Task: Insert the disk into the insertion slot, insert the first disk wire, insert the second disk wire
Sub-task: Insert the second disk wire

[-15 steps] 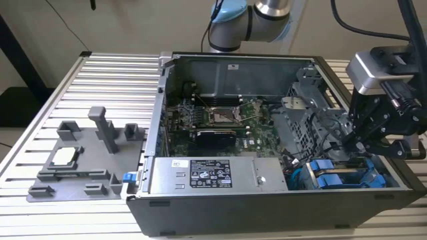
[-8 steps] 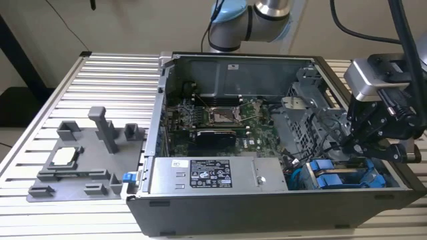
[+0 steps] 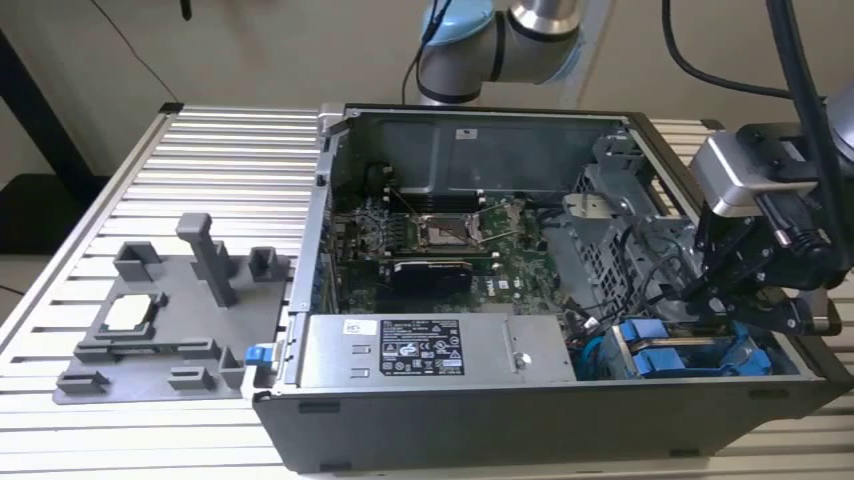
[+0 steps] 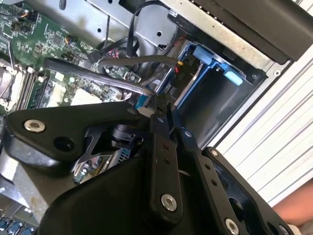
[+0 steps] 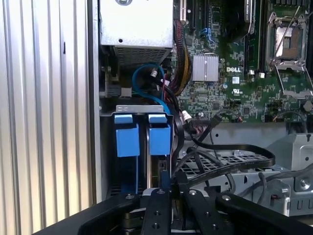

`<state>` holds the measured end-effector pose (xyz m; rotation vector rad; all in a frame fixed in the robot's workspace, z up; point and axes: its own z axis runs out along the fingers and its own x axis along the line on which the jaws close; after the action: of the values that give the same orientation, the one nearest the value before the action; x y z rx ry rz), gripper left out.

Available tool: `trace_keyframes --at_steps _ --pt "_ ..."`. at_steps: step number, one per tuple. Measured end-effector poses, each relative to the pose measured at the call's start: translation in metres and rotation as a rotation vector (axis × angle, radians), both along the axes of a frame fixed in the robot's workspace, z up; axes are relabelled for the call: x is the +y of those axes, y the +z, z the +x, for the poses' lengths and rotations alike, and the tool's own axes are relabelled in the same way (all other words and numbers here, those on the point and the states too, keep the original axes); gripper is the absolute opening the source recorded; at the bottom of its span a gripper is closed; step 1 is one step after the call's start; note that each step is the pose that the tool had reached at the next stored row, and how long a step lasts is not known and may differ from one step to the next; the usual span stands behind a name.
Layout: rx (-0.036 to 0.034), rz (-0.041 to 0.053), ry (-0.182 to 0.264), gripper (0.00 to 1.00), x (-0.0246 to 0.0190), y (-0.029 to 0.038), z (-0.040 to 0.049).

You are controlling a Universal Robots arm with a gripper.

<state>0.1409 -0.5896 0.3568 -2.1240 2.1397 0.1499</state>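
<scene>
Two blue-fronted drive units sit side by side in the insertion slot (image 5: 142, 108), the sheet-metal cage in the corner of the open computer case (image 3: 534, 420) next to the silver power-supply box (image 3: 434, 350). You can see their blue carrier fronts in the first wrist view, and the disk (image 5: 159, 139) is the one nearer the motherboard (image 5: 234, 63), already seated in its bay beside its neighbour (image 5: 127, 139). In the exterior view the same blue fronts show at the drive cage, just beside the power-supply box.

Your gripper (image 5: 172, 182) hangs right over the drive cage, directly above the seated disk. In both wrist views its black fingers (image 4: 161, 147) stand nearly together, with only a thin gap between the tips. Something small and dark sits at the tips, close against the rear edge of the disk, but you cannot tell from these views whether the fingers actually pinch it.

Several black cables (image 5: 230, 164) loop across the cage just beside the gripper, and a blue cable (image 5: 146, 78) curls between the power-supply box and the drive cage.

A grey fixture plate (image 3: 160, 320) lies on the slatted table (image 3: 200, 180), right beside the case.
</scene>
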Motion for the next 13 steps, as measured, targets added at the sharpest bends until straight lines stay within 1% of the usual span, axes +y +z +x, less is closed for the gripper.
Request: trace_keyframes --at_steps 3,9,13 --pt "0.0000 0.0000 0.000 0.16 -0.0004 -0.0035 0.0004" --pt "0.0000 0.0006 0.000 0.16 -0.0011 -0.0082 0.0010" --pt "0.0000 0.0032 0.000 0.16 -0.0012 -0.0114 0.0012"
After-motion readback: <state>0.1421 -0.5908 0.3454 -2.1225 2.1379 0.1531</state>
